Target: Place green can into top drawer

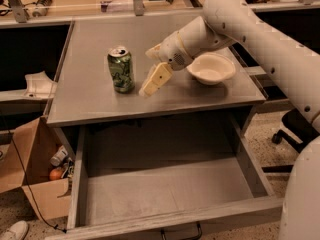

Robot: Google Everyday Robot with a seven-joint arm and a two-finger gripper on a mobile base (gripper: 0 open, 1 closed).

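Note:
The green can (121, 69) stands upright on the grey tabletop (100, 101), left of centre. My gripper (147, 73) hovers just to the can's right, low over the table, open and holding nothing; one cream finger (155, 79) points down-left toward the can's base. There is a small gap between finger and can. The top drawer (165, 194) is pulled fully out below the table front, its inside bare and its dark handle (180, 232) at the bottom edge.
A cream bowl (211, 68) sits on the table right of the gripper, under my white arm (250, 29). A cardboard box (37, 174) with items stands on the floor to the left. An office chair base (292, 129) is at right.

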